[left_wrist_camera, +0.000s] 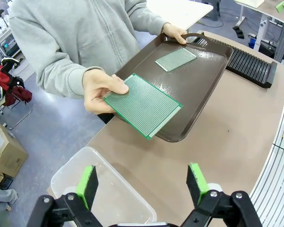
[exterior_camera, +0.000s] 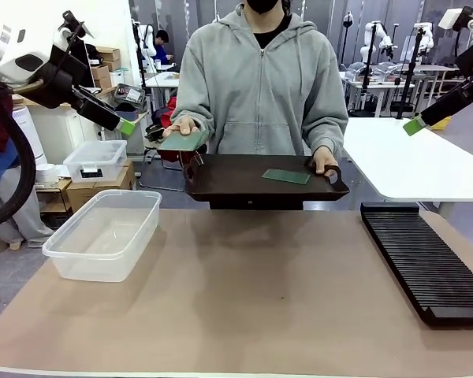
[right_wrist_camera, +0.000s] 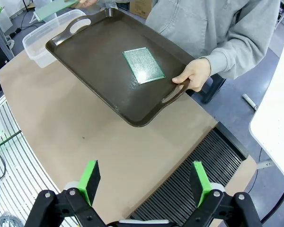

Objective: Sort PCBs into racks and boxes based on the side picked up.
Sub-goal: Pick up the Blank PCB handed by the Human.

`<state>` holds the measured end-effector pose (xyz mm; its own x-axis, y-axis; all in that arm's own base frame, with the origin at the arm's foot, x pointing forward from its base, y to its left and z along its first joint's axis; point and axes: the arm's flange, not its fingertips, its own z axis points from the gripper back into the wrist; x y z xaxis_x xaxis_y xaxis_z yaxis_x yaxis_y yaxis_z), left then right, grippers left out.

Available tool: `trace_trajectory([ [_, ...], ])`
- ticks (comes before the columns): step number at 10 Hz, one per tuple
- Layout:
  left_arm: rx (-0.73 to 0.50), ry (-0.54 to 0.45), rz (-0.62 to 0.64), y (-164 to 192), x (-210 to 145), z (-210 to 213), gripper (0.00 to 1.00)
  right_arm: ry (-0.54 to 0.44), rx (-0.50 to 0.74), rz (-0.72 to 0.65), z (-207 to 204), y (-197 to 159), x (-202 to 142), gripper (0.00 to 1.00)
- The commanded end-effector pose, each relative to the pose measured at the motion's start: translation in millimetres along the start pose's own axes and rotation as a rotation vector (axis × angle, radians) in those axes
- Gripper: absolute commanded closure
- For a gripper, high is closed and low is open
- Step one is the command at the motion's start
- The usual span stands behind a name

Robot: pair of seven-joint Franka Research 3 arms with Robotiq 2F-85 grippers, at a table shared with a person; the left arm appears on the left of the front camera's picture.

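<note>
Left gripper [left_wrist_camera: 142, 174]: fingers spread wide, nothing between them; high over the near corner of the tub [left_wrist_camera: 109, 201], facing the person.
Right gripper [right_wrist_camera: 145, 177]: also spread and empty; high above the rack [right_wrist_camera: 199, 189], well apart from the tray [right_wrist_camera: 94, 56].
Held board [left_wrist_camera: 144, 104]: pinched at one short end by the person's hand [left_wrist_camera: 97, 90], roughly level, reaching out over a corner of the tray, free end toward the left gripper.
Second board [right_wrist_camera: 143, 65]: flat on the tray, near the handle gripped by the person's other hand [right_wrist_camera: 194, 75].
Tray: held above the far edge of the table [exterior_camera: 260, 299].
Step in hand: judged to be a handover of the held board to the left gripper.
Approach: come in level with the board, one finger above and one below the free short end; close only once the edge sits well between the pads.
Grip spot: bare margin opposite the person's fingers, clear of the tray rim.
Face check: note which face is up (pale, dotted grid in the left wrist view) before choosing tub or rack.
Risk: thin board likely to flex or slip if caught by a corner; pulling before the person lets go could twist it.
Destinations: tub at the robot's left, rack at the robot's right.
</note>
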<state>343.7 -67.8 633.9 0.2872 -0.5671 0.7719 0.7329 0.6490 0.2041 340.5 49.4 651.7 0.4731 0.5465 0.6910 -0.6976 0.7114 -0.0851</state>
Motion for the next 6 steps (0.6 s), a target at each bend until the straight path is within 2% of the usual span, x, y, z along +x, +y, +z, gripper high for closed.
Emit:
trace_trajectory([
  [1,-0.002,0.001,-0.002,-0.9,-0.1,-0.6,0.0,0.001,0.001,-0.002,-0.4,-0.2,-0.5,0.0],
  [3,0.0,0.0,0.0,0.0,0.0,0.0,0.0,0.001,0.001,-0.002,-0.4,-0.2,-0.5,0.0],
  [5,-0.056,0.13,0.192,12.5,4.5,-7.1,0.0,0.001,0.001,-0.002,-0.4,-0.2,-0.5,0.0],
  [6,-0.13,0.165,0.318,22.8,6.8,-12.0,0.0,0.001,0.001,-0.002,-0.4,-0.2,-0.5,0.0],
])
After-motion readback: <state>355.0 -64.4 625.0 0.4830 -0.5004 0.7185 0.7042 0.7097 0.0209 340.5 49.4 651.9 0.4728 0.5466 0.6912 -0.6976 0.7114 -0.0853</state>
